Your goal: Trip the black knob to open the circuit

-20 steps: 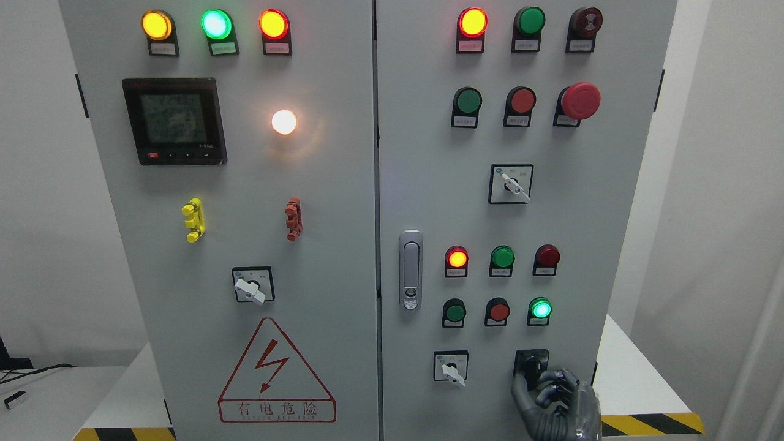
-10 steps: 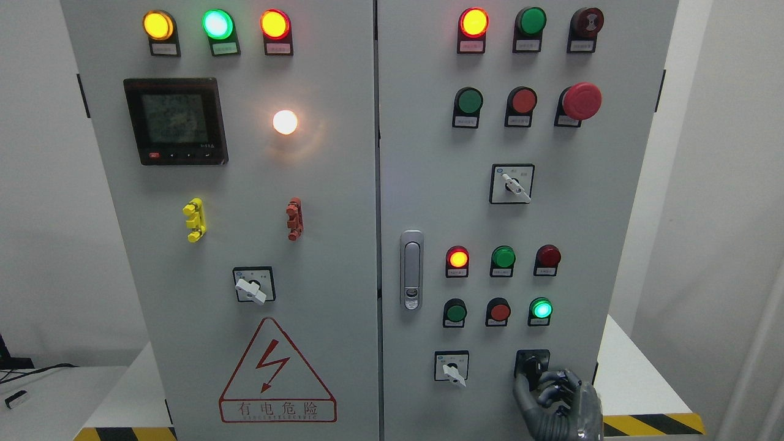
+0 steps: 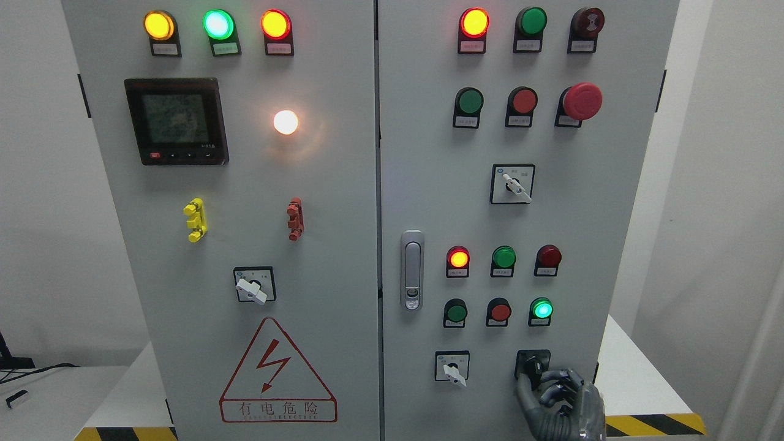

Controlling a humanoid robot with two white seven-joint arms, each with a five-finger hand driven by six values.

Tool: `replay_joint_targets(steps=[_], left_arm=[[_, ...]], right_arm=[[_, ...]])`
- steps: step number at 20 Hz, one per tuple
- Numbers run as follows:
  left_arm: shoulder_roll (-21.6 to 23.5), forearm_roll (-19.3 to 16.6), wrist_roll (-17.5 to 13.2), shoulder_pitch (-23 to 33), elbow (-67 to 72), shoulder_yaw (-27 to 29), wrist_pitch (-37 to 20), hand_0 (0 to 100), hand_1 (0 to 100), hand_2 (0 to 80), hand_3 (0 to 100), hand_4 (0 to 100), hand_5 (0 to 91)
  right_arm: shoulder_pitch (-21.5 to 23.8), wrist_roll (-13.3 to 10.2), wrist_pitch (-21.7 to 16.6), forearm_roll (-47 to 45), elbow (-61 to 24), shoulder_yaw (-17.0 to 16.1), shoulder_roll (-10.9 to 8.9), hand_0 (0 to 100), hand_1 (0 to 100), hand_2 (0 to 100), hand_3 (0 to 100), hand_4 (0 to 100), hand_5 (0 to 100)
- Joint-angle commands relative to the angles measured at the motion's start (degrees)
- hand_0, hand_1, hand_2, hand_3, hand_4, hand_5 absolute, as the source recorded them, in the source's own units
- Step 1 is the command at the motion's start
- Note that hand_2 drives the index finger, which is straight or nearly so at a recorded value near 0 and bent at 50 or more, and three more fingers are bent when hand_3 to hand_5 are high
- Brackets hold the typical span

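The black knob (image 3: 531, 365) sits on a black square plate at the lower right of the grey cabinet's right door (image 3: 429, 184). My right hand (image 3: 531, 381), dark grey, comes up from the bottom edge just below and right of it. The thumb (image 3: 521, 392) rises on the knob's left. The curled fingers (image 3: 557, 383) close in from its right, pinching the knob's lower end. The knob's top still shows above the hand. My left arm is out of view.
A white selector switch (image 3: 452, 367) is left of the knob, with a lit green lamp (image 3: 541, 309) above it. The door latch (image 3: 411, 269) is near the seam. Yellow-black hazard tape (image 3: 652, 424) marks the platform edge at the right.
My right hand has stayed still at the knob. The knob shows no clear turn, and the lamps are unchanged.
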Motion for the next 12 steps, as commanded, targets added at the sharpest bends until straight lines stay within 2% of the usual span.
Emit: replay_joint_targets(steps=[1, 12], left_arm=[[0.04, -1.76, -0.05, 0.0, -0.02, 0.0, 0.02, 12, 39, 0.0, 0, 0, 0.0], [0.04, -1.76, -0.05, 0.0, -0.02, 0.0, 0.02, 12, 39, 0.0, 0, 0, 0.0]], right_arm=[[-0.01, -0.03, 0.0, 0.24, 0.13, -0.02, -0.03, 30, 82, 52, 85, 83, 93], [0.07, 0.06, -0.35, 2.17, 0.13, 0.07, -0.03, 30, 83, 52, 85, 83, 93]])
